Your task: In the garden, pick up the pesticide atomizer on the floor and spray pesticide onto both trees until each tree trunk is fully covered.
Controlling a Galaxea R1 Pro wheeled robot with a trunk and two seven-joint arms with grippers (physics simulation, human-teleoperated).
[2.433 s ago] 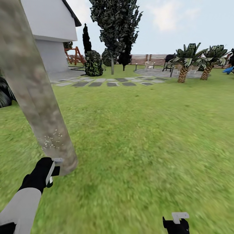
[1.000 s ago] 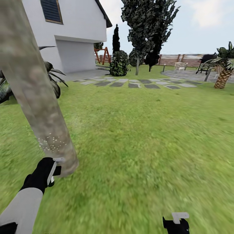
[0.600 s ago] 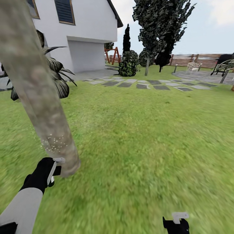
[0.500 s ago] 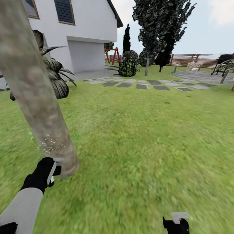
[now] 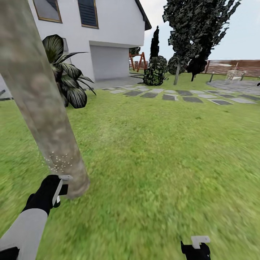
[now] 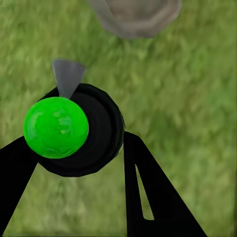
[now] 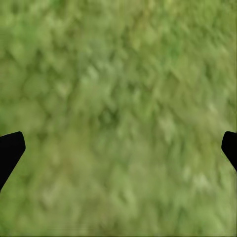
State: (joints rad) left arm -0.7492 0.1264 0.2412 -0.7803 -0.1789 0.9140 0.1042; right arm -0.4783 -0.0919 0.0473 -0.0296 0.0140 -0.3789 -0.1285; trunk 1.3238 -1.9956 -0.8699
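Gripping atomizer (image 6: 74, 131), left gripper (image 5: 57, 189) beside trunk (image 5: 47, 119) base; right gripper (image 7: 118, 148) wide; lawn (image 5: 162, 144) open rightward.

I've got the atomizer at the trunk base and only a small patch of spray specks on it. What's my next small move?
Probably raise the left gripper with the atomizer and keep spraying higher. The white pesticide specks sit in one low patch on the tree trunk, and the bark above looks bare, so coverage seems far from complete.
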